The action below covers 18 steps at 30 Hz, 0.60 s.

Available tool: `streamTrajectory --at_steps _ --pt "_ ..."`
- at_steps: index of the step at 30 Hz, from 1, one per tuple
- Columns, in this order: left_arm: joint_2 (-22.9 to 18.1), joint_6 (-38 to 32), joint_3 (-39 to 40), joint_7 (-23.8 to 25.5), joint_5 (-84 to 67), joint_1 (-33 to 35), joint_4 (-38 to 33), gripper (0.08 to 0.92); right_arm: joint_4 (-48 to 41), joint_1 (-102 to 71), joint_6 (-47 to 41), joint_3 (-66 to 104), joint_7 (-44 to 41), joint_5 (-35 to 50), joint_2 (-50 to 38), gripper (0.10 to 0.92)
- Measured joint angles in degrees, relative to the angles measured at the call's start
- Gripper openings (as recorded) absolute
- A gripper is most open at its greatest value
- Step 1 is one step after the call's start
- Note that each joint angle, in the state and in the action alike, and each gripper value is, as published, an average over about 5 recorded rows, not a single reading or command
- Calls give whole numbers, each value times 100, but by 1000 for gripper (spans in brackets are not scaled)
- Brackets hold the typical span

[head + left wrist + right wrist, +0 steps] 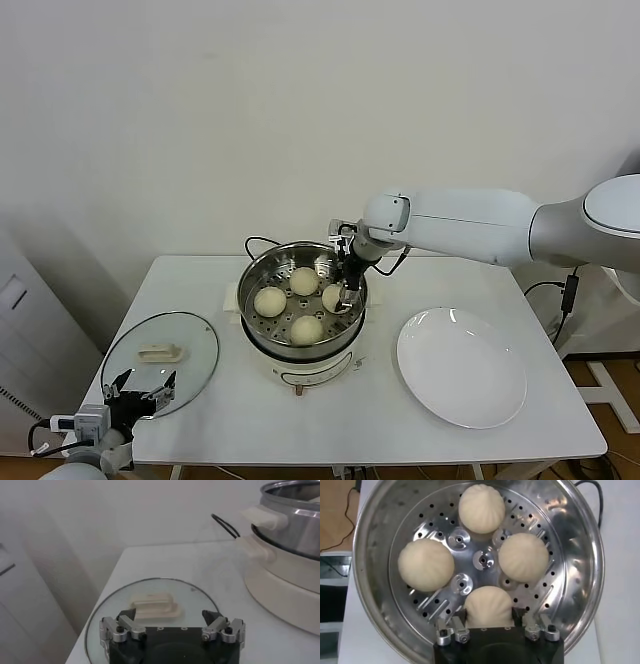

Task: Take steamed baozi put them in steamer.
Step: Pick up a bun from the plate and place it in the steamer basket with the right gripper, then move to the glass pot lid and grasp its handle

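Stainless steel surrounds all four steamed baozi point(487, 509), which are seen lying on the perforated floor of the steamer point(262, 322), itself seated on its white cooker base. The right gripper point(343, 294) is lowered inside the basket, and the bun point(488, 606) nearest it sits between its fingers point(451, 633), though how firmly, if at all, they hold it cannot be judged. The white plate point(500, 397) lies bare on the table. A risk is judged here: if the soft dough sticks to the pads, the bun may be dragged up or tipped against its neighbours when the arm is raised; the steel wall could also be clipped. The left gripper point(172, 628) is parked over the glass lid point(200, 595) with fingers spread.
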Motion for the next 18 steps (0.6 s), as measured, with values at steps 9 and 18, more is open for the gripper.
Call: streamTrajectory --at_steps 9,18 --pt "-33 8 -34 -9 8 6 -18 823 133 324 115 416 -112 126 -480 823" --pt "-87 48 -74 -15 17 -58 -57 823 606 351 390 1078 223 316 -1640 823"
